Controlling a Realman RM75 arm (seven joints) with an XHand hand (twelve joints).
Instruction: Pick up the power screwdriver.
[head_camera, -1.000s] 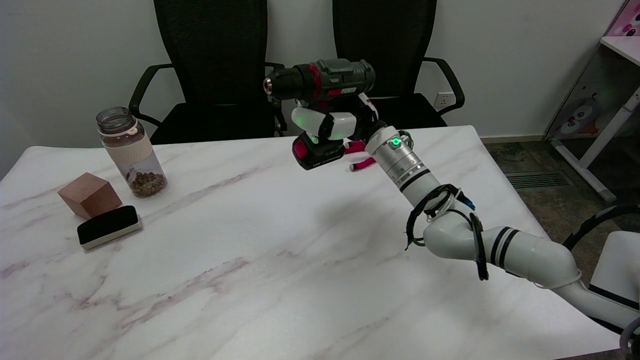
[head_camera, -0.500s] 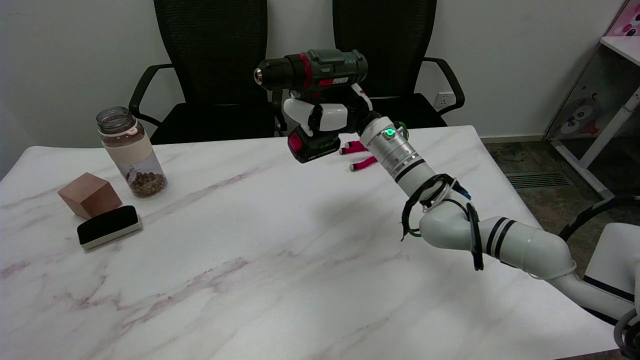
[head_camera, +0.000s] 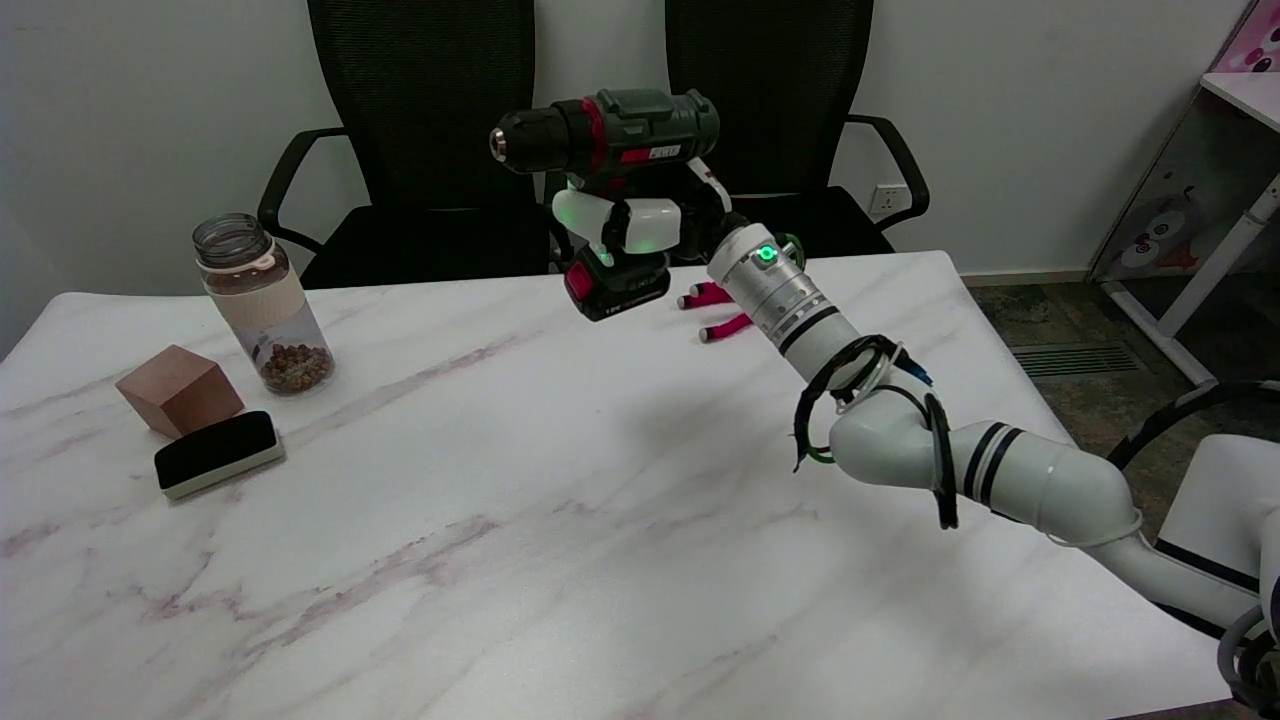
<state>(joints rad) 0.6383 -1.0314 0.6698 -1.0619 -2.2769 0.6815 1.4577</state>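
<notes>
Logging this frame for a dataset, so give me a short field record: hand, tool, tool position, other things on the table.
hand: right hand grips the screwdriver's handle
tool: screwdriver, chuck pointing to picture left, battery at the bottom
tool position: lifted clear of the table
far side: pink grips
left side: jar, wooden block, eraser

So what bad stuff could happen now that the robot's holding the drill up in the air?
The right hand grips the power screwdriver only by its handle, and the heavy-looking battery end hangs below, so it might tip or slip.

If it dropped, it would probably hit the marble table near the pink pieces lying under it.

Swinging further left could bring it closer to the jar.
</notes>
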